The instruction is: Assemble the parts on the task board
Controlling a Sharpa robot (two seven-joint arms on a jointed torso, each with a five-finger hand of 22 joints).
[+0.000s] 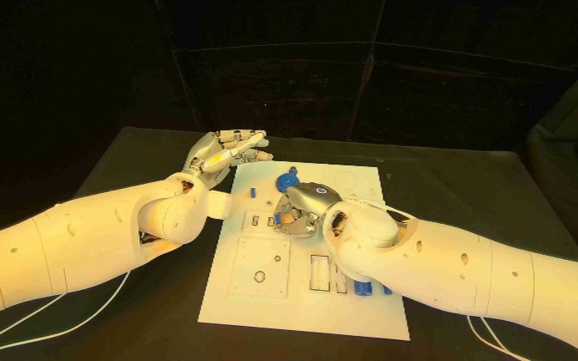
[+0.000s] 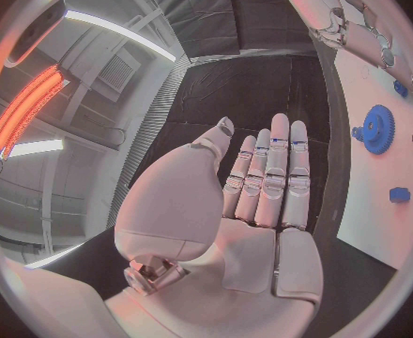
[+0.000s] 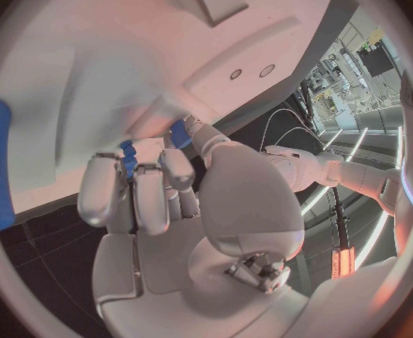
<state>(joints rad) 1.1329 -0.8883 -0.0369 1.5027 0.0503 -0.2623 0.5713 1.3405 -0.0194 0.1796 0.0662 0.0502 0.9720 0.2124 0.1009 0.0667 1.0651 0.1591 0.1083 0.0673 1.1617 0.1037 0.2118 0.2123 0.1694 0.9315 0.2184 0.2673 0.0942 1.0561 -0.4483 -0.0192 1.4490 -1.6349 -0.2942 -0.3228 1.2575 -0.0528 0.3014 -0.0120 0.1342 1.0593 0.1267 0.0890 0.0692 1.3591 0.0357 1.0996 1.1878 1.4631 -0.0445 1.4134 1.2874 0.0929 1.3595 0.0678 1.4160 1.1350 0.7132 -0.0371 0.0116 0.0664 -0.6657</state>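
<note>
Two silver many-fingered hands over the flat white task board (image 1: 362, 181) on the matte black table (image 1: 469, 177). Right hand (image 1: 301, 209) curls down mid-board, pinching a small blue part (image 3: 128, 158) at its fingertips, beside the toothed blue gear (image 1: 288, 182). Left hand (image 1: 225, 152) hovers off the board's far left corner, fingers straight and together, palm empty.

Task board (image 1: 271, 273): white rectangular plate, flat on the black table, with cut-out recesses and small holes. Blue gear (image 1: 289, 181): toothed wheel lying near the board's far edge. Small blue part (image 1: 256, 194): just beside the gear, toward the board's left edge. Two long blue parts (image 1: 362, 288): at the near right of the board, partly hidden.
</note>
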